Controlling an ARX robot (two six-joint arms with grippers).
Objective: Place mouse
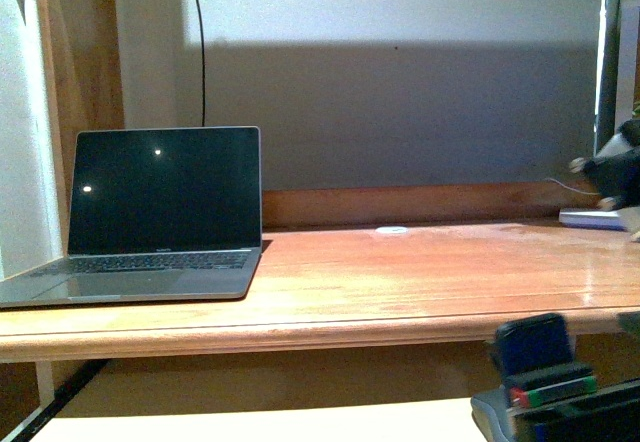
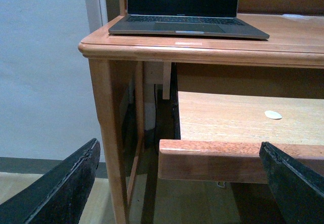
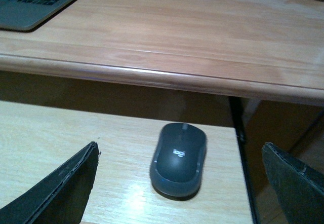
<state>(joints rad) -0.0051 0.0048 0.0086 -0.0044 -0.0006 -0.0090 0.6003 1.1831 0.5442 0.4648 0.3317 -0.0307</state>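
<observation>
The mouse (image 3: 178, 158) is a dark grey-blue domed oval with a small logo on its back. It lies on the pale pull-out shelf (image 3: 61, 133) under the desk top, near the shelf's right edge. My right gripper (image 3: 178, 146) is open, hovering just short of the mouse with one finger on each side and touching nothing. My left gripper (image 2: 179, 143) is open and empty, low at the desk's left front, facing the front edge of the shelf (image 2: 212, 158). I cannot make out the mouse in the front view.
An open laptop (image 1: 160, 217) stands at the left of the wooden desk top (image 1: 400, 282). A small white disc (image 1: 392, 230) lies near the back rail, another (image 2: 273, 114) on the shelf. A black-and-white object (image 1: 615, 167) sits far right. My right arm (image 1: 560, 392) shows low right.
</observation>
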